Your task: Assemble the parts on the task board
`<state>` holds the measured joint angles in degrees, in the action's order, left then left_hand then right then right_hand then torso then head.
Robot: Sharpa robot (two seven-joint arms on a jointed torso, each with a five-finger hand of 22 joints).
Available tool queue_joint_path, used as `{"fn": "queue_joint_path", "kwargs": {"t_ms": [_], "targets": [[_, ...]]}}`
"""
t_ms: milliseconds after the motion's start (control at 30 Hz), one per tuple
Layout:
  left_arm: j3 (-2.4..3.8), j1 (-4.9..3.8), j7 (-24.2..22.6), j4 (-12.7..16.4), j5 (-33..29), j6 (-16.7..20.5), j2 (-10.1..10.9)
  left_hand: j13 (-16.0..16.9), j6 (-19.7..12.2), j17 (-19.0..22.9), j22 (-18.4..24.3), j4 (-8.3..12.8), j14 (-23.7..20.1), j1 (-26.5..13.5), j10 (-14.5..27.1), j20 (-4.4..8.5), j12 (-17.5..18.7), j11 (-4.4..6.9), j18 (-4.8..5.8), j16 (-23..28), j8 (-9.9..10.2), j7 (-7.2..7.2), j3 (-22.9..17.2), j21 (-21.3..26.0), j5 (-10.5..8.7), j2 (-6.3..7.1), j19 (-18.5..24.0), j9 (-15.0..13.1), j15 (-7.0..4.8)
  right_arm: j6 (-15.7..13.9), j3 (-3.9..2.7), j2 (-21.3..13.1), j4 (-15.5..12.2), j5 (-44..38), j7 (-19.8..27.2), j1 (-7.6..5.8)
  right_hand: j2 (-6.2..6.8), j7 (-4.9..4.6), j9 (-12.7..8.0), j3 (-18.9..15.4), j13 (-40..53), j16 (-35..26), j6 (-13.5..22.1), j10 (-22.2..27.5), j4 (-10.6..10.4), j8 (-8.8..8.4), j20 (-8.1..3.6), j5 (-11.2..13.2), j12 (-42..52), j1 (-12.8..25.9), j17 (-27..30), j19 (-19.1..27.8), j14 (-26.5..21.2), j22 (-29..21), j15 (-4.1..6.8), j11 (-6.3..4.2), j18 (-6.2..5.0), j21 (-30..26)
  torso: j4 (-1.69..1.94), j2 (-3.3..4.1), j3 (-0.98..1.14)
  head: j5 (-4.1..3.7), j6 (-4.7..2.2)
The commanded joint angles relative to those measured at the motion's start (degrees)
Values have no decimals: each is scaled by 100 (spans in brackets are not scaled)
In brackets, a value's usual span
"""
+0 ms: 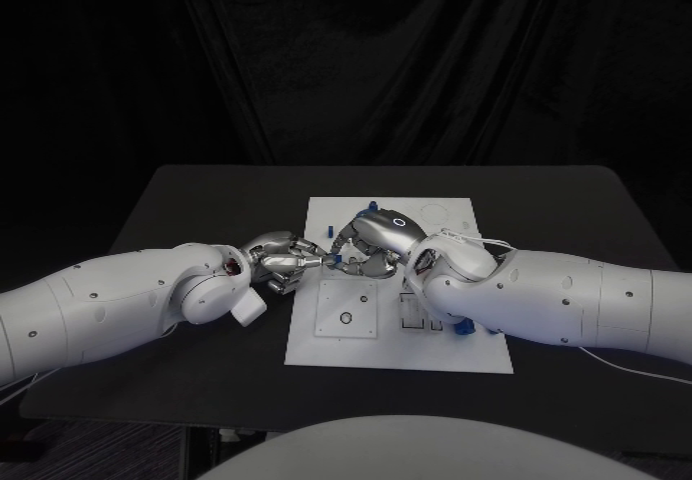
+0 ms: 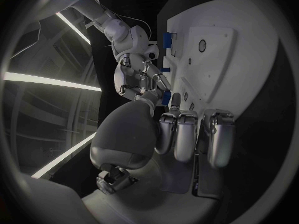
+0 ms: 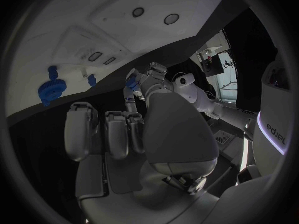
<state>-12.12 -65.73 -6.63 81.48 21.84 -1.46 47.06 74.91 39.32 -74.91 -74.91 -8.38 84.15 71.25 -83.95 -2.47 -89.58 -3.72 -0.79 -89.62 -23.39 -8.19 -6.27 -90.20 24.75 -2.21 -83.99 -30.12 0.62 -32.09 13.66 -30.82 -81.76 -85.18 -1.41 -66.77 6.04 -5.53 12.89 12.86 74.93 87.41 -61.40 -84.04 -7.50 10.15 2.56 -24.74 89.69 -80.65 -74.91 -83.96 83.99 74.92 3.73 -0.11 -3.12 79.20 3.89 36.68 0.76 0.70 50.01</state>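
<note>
Over the flat white task board [image 1: 433, 345] the left hand [image 1: 281, 262] pinches a small blue part [image 1: 330, 256], touching the right hand [image 1: 368, 250]. The right wrist view alone reveals a ridged blue gear [image 3: 51, 90] standing on the board. Whether the right hand's curled fingers grip the part, I cannot tell.

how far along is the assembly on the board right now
Early to midway, I'd guess. A blue gear-like part already stands on the task board. The left hand pinches a small blue part beside the right hand over the board; it is not yet seated.
</note>
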Motion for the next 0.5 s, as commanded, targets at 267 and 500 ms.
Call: {"fn": "queue_joint_path", "kwargs": {"t_ms": [267, 500], "targets": [[4, 15, -191, 0, -25, -111, -5, 1467, 258, -1358, -1432, -1, 507, 302, -559, -48, -4, 72, 41, -3, -68, 70, -179, -19, 464, -49, -346, 168, -45, 69, -5, -10, -51, -1, 17, -11, -5, 154, 361, -11, 1507, -29, -114, -596, -23, 11, -28, -4, 31, 50, -1095, -176, 508, 1169, 35, -32, 55, -9, -2, -1, 0, 9, -1], [4, 20, -199, -11, -25, -125, -2, 1471, 362, -1372, -1434, 28, 515, 387, -564, -49, -8, 99, 40, -6, -148, 103, -255, -19, 605, -47, -351, 190, -68, 114, -5, -9, -76, -1, 15, -11, -6, 154, 364, -9, 1507, -29, -110, -596, -21, 10, -29, -2, 31, 47, -1094, -177, 508, 1171, 35, -32, 56, -5, 1, -2, 2, 28, -1]]}}
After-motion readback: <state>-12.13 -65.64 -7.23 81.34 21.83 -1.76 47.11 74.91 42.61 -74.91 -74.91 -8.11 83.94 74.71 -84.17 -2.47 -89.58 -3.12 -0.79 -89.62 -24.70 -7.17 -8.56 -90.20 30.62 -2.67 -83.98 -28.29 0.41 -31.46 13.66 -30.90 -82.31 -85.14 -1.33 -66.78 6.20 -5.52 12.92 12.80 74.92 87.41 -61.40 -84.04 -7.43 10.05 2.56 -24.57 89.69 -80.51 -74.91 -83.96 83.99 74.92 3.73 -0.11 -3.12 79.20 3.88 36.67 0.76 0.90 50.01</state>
